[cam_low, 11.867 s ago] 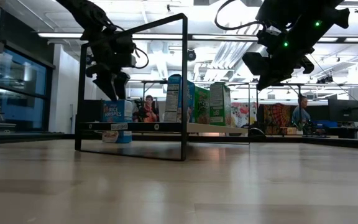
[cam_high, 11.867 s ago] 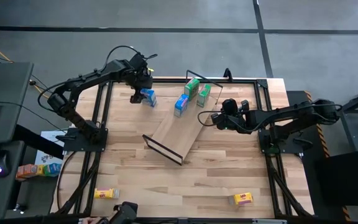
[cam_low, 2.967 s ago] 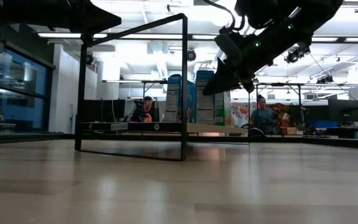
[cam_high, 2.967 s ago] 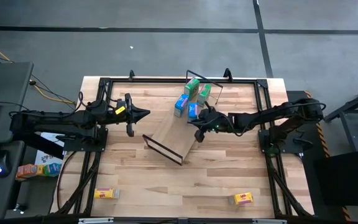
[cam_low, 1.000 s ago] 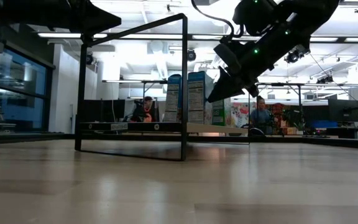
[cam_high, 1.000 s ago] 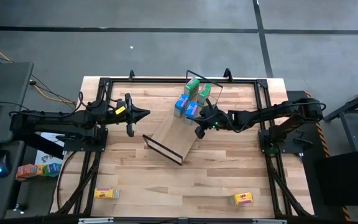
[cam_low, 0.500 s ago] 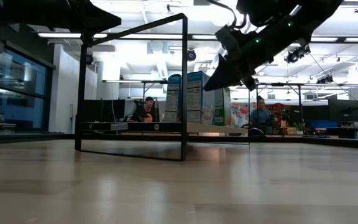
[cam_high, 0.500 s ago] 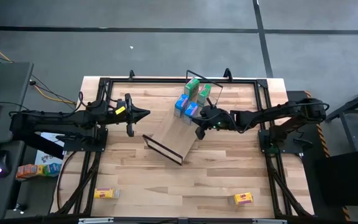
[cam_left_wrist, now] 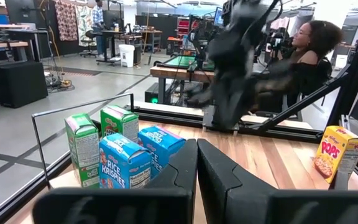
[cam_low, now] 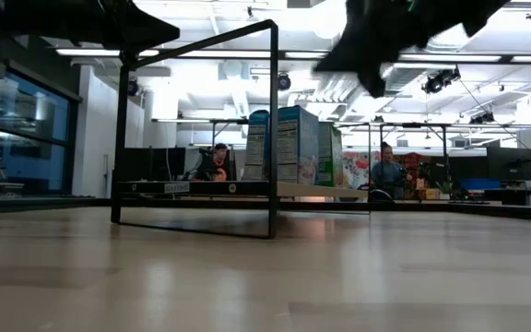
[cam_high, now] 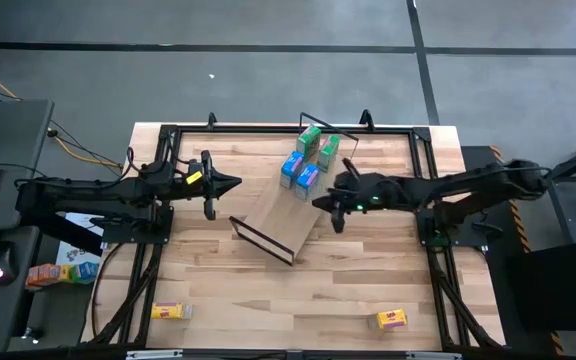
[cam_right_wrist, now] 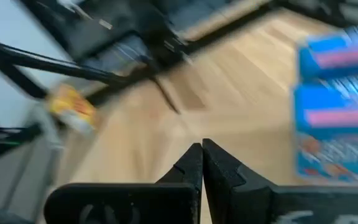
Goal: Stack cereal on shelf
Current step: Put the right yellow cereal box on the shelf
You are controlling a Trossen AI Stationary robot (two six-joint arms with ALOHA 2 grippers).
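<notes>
The long light-wood shelf board with black wire end frames (cam_high: 286,208) lies slantwise near the middle of the plank tabletop (cam_high: 368,290), towards its far edge. At the shelf's far end stand 2 green cardboard cereal boxes (cam_high: 319,146) and 2 blue cardboard cereal boxes (cam_high: 299,174), close together. 2 yellow red-printed boxes (cam_high: 391,319) lie near the tabletop's near corners. The right gripper (cam_high: 336,208), jaws together and empty, hovers just beside the blue boxes. The left gripper (cam_high: 230,182), jaws together, waits over the tabletop's left side.
</notes>
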